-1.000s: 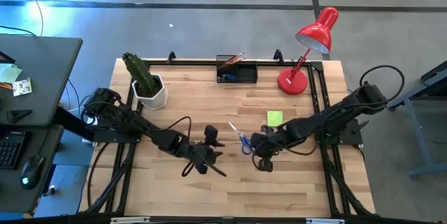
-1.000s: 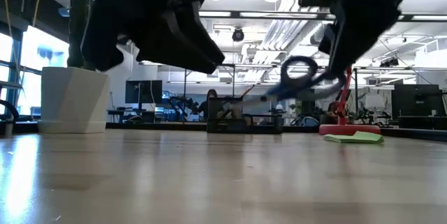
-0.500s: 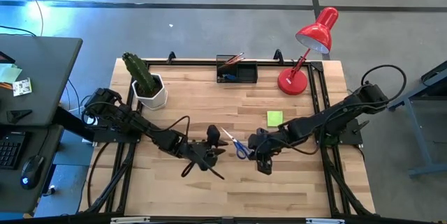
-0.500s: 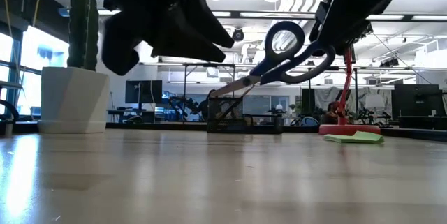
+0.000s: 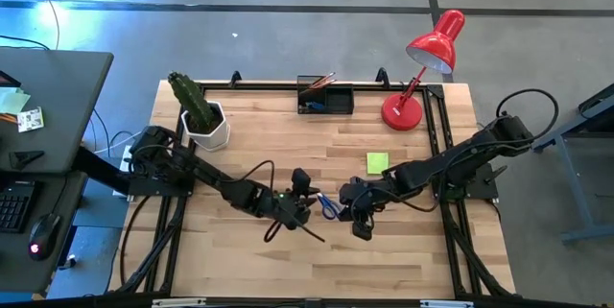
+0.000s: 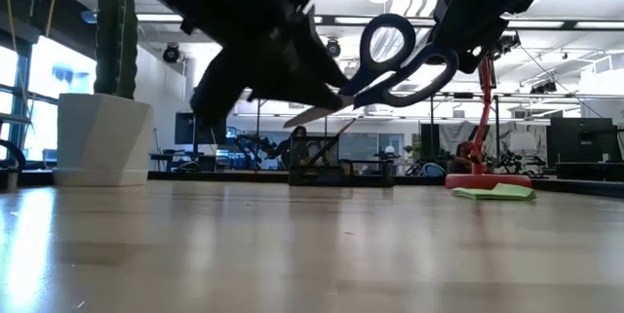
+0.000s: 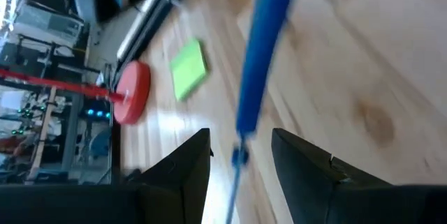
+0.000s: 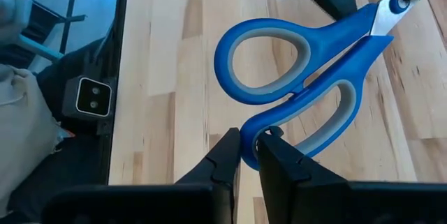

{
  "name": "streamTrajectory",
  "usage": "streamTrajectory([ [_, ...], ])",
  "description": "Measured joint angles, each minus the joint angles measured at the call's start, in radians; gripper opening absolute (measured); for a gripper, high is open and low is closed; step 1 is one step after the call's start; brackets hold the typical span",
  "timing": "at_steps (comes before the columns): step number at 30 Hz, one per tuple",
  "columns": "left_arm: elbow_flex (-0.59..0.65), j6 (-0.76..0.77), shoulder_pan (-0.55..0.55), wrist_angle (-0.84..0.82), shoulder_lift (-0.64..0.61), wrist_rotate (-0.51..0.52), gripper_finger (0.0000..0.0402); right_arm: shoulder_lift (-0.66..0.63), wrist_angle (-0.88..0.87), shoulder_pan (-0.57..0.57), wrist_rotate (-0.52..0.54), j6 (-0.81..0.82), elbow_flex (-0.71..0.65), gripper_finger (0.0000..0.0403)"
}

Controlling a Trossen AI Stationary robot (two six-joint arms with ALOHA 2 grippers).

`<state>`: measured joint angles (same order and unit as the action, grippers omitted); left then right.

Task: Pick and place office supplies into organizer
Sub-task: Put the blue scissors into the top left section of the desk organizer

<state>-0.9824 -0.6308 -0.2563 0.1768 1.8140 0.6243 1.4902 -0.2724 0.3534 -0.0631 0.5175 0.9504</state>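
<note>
The blue-handled scissors [image 5: 327, 204] hang in the air between my two grippers, near the table's middle, with the blades [image 6: 314, 111] pointing at the left arm. My right gripper [image 8: 249, 151] is shut on a handle loop. My left gripper [image 7: 241, 175] is open. Its fingers stand on either side of the scissors [image 7: 260, 63] near the pivot without touching them. The lime-green sticky pad [image 5: 377, 162] lies flat on the table to the right. The black organizer [image 5: 325, 98] sits at the far edge with pencils [image 5: 318, 82] leaning in it. My right gripper pinches the outer rim of one blue handle loop [image 8: 248, 128] between its two fingertips, at the loop's end farthest from the blades. The fingers come from the table's right, roughly along the scissors. The scissors are lifted clear of the table [image 6: 400, 55], nearly level, blades slightly lower than handles.
A red desk lamp [image 5: 422, 73] stands at the far right corner. A cactus in a white pot [image 5: 203, 116] is at the far left. Bare wood stretches along the near side of the table [image 5: 317, 265] and between the grippers and the organizer.
My right gripper has raised the scissors and carried them a little toward the table's left, swinging the blades toward the left arm. My left gripper has moved right toward the scissors, and its open fingers now stand around them near the pivot.
</note>
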Motion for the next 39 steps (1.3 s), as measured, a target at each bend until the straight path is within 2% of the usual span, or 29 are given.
streamTrajectory([
  [16,0.0,0.09,0.002,0.008,0.01,0.02,0.0143,0.0,0.006,0.0,0.006,-0.01,0.0,0.0026],
  [19,0.0,0.099,0.002,0.008,0.01,0.04,0.0122,0.0,0.006,0.0,0.006,-0.01,0.0,0.0025],
  [26,0.0,0.112,0.002,-0.008,0.01,0.029,0.0015,0.0,0.008,0.0,0.007,-0.002,0.0,0.0031],
  [28,0.0,0.112,0.002,-0.01,0.01,0.029,0.0016,0.0,0.008,0.0,0.006,-0.002,0.0,0.0029],
  [34,0.0,0.131,0.002,-0.007,0.01,0.031,0.0061,0.0,0.008,0.0,0.006,-0.001,0.0,0.0026],
  [36,0.0,0.146,0.002,-0.002,0.01,0.033,0.0055,0.0,0.009,0.0,0.008,-0.002,0.0,0.0033],
  [39,0.0,0.149,0.002,-0.002,0.01,0.039,0.0021,0.0,0.016,-0.004,0.012,-0.002,0.0,0.0052],
])
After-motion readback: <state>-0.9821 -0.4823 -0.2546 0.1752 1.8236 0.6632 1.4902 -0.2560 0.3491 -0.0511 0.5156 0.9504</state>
